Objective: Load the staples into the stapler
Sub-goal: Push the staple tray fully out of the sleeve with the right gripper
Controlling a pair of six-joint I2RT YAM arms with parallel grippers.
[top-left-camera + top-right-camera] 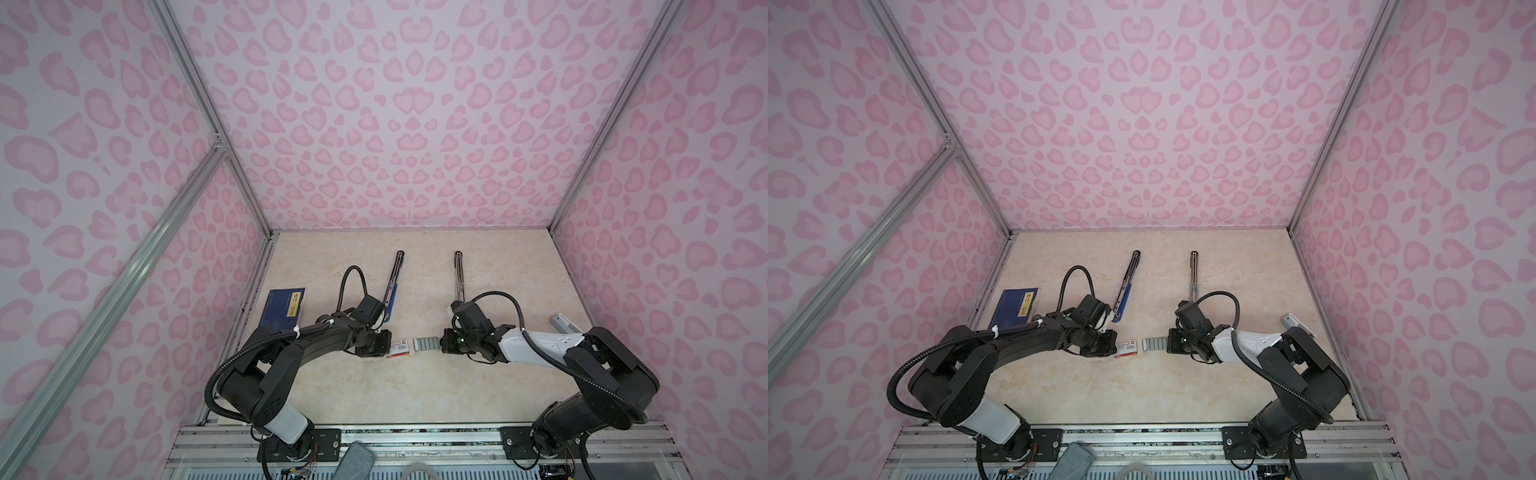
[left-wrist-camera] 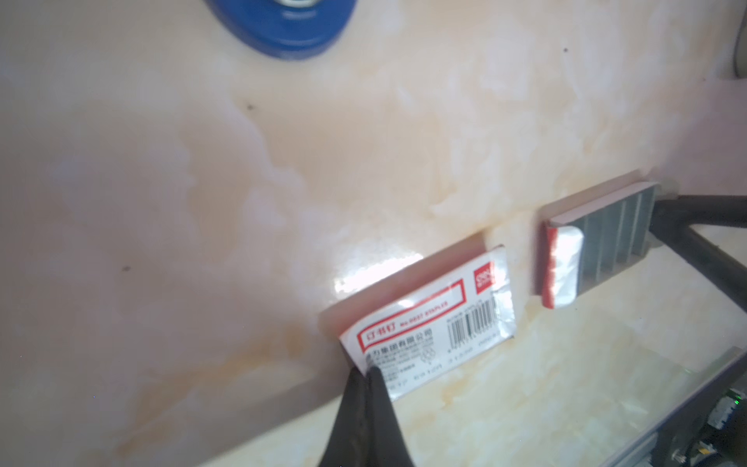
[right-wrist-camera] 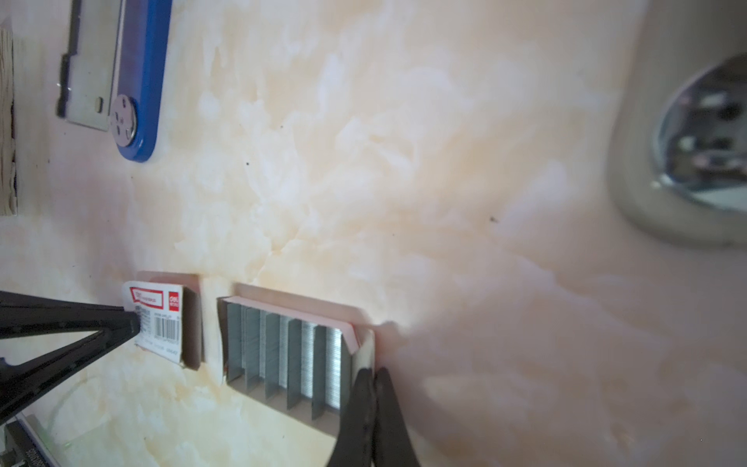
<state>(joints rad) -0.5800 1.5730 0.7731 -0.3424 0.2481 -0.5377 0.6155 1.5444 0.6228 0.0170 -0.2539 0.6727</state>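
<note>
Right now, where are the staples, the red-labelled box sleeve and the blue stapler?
staples (image 3: 283, 356): right wrist view, middle of the grey strips.
box sleeve (image 2: 428, 323): left wrist view, on its printed label.
blue stapler (image 3: 145, 60): right wrist view, on its blue base.

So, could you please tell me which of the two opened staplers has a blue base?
The left stapler, lying slanted on the table; the right stapler lies straight and shows no blue.
</note>
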